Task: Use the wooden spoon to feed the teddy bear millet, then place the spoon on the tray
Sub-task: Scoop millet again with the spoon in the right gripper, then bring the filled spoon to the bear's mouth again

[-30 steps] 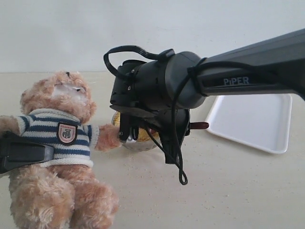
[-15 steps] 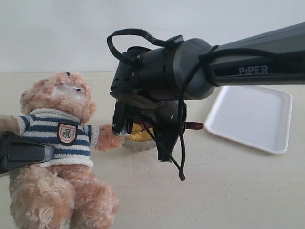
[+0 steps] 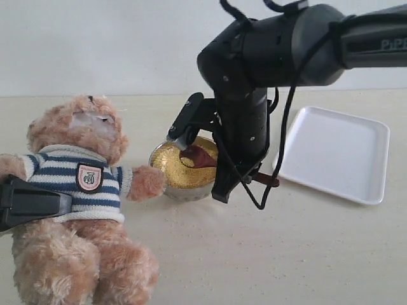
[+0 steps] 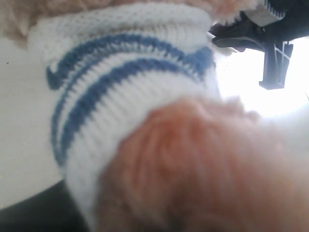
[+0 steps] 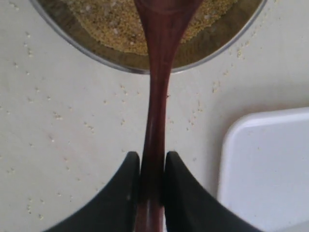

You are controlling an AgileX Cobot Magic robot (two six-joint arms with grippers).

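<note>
The teddy bear (image 3: 76, 190) sits at the left in its striped shirt (image 4: 120, 87). My left gripper (image 3: 28, 203) presses against its side, and fur and striped knit fill much of the left wrist view, hiding most of the jaws. The shiny bowl (image 3: 166, 184) of millet (image 3: 173, 166) stands by the bear's paw. My right gripper (image 5: 152, 157) is shut on the slim handle of the wooden spoon (image 5: 157, 96). The spoon's oval bowl (image 3: 198, 157) rests over the millet (image 5: 111, 19), and its handle end points towards the white tray (image 3: 337, 152).
Stray grains (image 5: 58, 116) lie scattered on the beige table around the bowl rim (image 5: 87, 46). A corner of the tray (image 5: 265, 164) lies close beside the right gripper. The right arm (image 3: 305, 44) reaches in from the upper right, its cable (image 3: 261, 203) dangling.
The right arm has risen and swung to the right, uncovering the bowl. The spoon's bowl now shows over the millet. The bear and the left gripper have stayed put.
</note>
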